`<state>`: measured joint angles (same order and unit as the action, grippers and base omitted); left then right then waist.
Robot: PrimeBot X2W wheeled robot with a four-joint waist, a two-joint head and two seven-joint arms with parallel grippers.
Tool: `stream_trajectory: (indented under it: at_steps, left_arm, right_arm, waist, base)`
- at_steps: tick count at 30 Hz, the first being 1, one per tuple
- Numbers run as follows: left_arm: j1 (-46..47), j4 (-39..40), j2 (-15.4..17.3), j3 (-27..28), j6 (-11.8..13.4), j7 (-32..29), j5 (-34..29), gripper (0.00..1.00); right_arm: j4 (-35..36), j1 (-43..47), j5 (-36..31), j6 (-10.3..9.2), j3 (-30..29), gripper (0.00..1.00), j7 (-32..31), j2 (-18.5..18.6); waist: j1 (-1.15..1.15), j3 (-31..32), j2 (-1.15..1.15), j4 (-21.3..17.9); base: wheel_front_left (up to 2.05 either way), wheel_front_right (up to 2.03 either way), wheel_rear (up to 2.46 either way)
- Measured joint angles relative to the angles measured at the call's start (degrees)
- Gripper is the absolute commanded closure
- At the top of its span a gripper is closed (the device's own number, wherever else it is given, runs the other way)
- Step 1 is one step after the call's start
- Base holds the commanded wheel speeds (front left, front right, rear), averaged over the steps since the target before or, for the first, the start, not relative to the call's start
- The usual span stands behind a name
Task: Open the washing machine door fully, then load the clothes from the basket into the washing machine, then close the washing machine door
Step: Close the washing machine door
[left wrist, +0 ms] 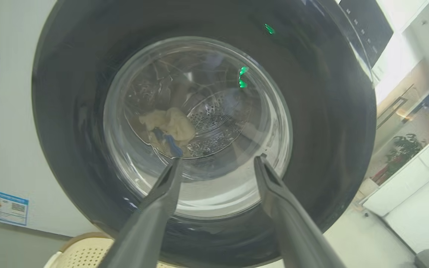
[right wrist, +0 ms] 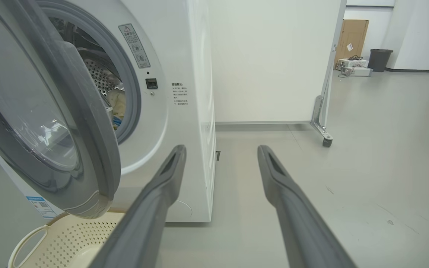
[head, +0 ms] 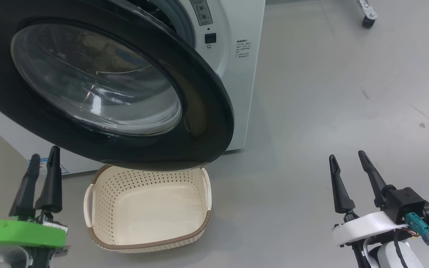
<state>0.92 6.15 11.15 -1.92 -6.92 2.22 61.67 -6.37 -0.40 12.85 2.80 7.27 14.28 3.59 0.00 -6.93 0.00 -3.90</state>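
Note:
The washing machine door point(head: 199, 93) stands partly open, its black ring hanging over the back of the empty cream basket point(head: 106, 193) on the floor. Behind it is the white washing machine point(head: 237, 74). Through the door glass in the left wrist view, pale-yellow clothes point(left wrist: 173, 124) and a blue piece point(left wrist: 169, 143) lie in the steel drum. They also show through the door gap, clothes point(right wrist: 119, 102). My left gripper point(head: 44, 153) is open and empty, just left of the basket and below the door point(left wrist: 330, 130). My right gripper point(head: 346, 154) is open and empty, well right of the machine.
A white wheeled partition point(right wrist: 274, 56) stands right of the machine, its caster point(head: 367, 18) on the grey floor. A cardboard box point(right wrist: 352, 37) and a dark bin point(right wrist: 379, 58) sit far back. A blue label point(left wrist: 9, 207) marks the machine's front.

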Motion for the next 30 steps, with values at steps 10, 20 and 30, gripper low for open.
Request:
stream_trajectory:
  at_steps: [10, 20, 30]
  left_arm:
    - [-5.83, -5.39, 5.21, -0.85, 3.55, 10.55, -25.01, 0.00]
    - [-8.71, -5.76, 6.39, -4.88, 11.43, 11.45, -37.84, 0.00]
    - [-9.46, -6.87, 2.94, -7.25, 12.68, 11.45, -40.10, 0.00]
  right_arm:
    - [-0.87, 2.07, -0.91, 0.03, -0.30, 0.00, 0.00, 0.48]
    - [-1.41, 2.27, -1.93, 0.14, 0.69, 0.00, 0.00, 0.56]
    - [-1.30, 2.49, -2.52, 0.10, 0.71, 0.00, 0.00, 0.90]
  waist:
    - [0.00, 2.21, 0.00, 2.90]
    - [0.00, 3.05, 0.00, 4.06]
    - [0.00, 3.09, 0.00, 5.42]
  base:
    - [0.00, 0.00, 0.00]
    - [0.00, 0.00, 0.00]
    - [0.00, 0.00, 0.00]
